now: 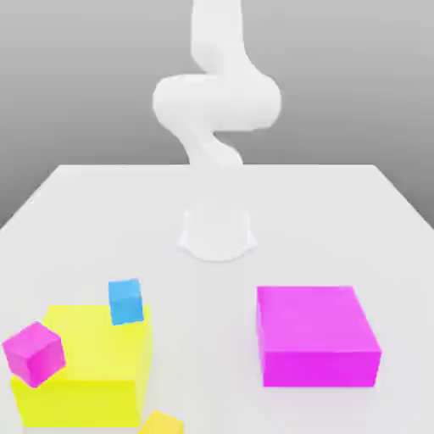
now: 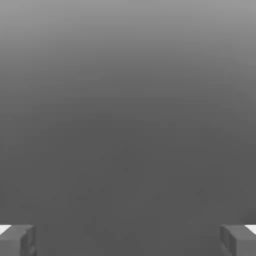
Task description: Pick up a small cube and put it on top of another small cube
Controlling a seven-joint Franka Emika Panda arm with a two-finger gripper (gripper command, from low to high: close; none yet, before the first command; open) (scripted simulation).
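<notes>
Three small cubes lie at the exterior view's lower left. A blue cube (image 1: 125, 301) sits at the far edge of a big yellow block (image 1: 89, 369). A tilted magenta cube (image 1: 34, 352) overlaps that block's left corner; whether it rests on the block or floats in front I cannot tell. A small yellow cube (image 1: 161, 422) lies on the table just in front of the block, cut by the frame edge. In the hand view my gripper (image 2: 128, 240) is open, its two grey fingertips (image 2: 17, 240) far apart with nothing between them, facing plain grey background.
The white arm rises from its base (image 1: 217, 233) at the middle of the white table (image 1: 339, 212) and bends upward out of frame. A large magenta block (image 1: 318, 335) stands at the exterior view's lower right.
</notes>
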